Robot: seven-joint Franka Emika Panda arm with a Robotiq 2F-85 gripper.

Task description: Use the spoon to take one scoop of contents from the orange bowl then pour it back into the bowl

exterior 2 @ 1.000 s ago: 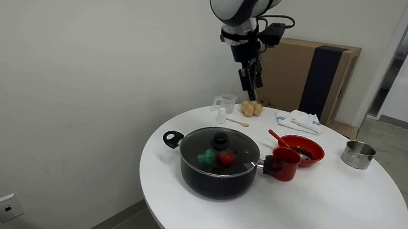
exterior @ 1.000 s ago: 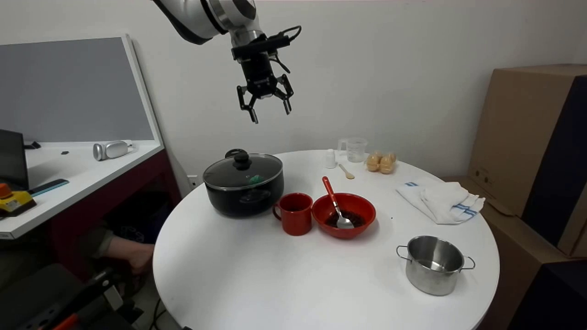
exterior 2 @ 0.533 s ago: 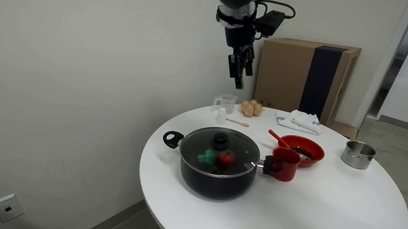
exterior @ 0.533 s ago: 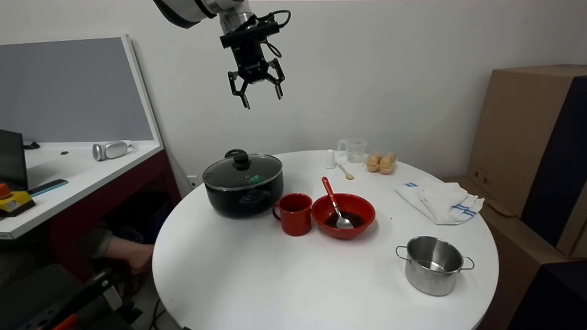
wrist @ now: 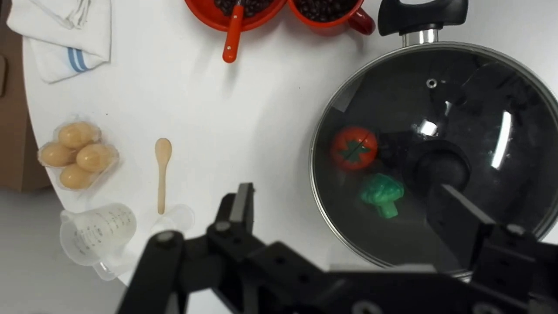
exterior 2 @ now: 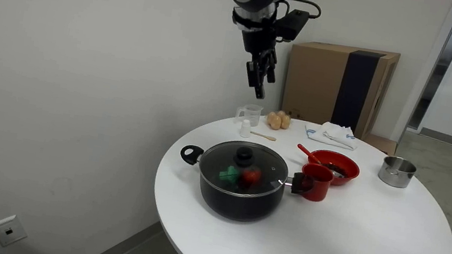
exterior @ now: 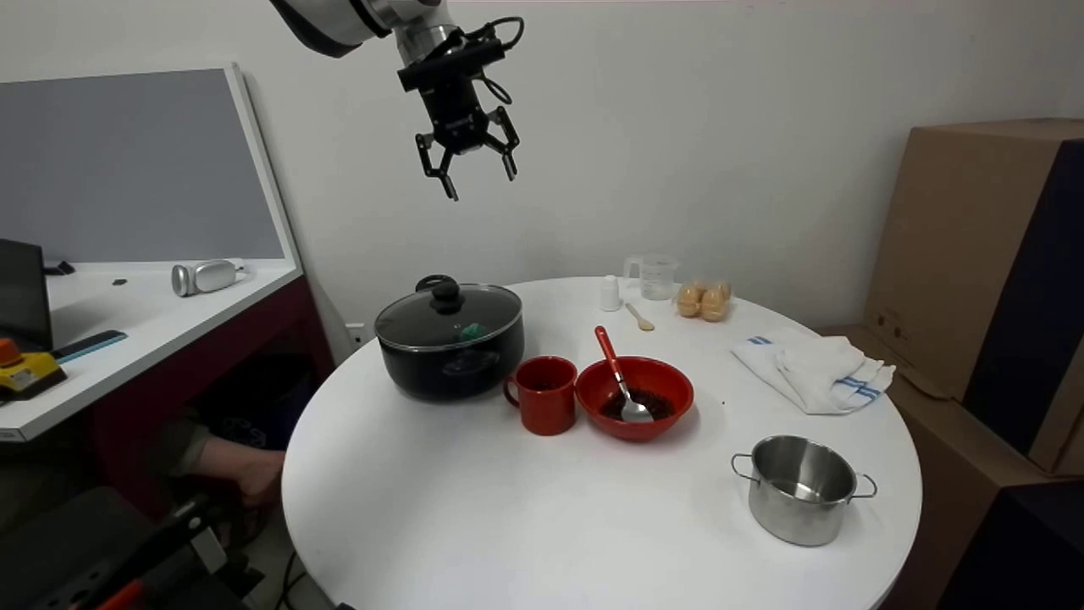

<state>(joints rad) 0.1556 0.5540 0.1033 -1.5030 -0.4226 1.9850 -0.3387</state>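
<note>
The spoon has a red handle and a steel head. It leans in the orange bowl, head in the dark contents, handle over the rim. The spoon and bowl also show in an exterior view, where the mug partly covers the bowl. In the wrist view, the spoon's handle and part of the bowl show at the top edge; the spoon's head is out of view. My gripper is open and empty, high above the table, well away from the spoon. It also shows in the wrist view.
A red mug with dark beans stands beside the bowl. A lidded black pot is left of it in an exterior view. A steel pot, towel, eggs, wooden spoon and measuring cup are around.
My gripper has moved up and to the left in both exterior views, staying open. The spoon, the bowl and the other objects have not moved.
</note>
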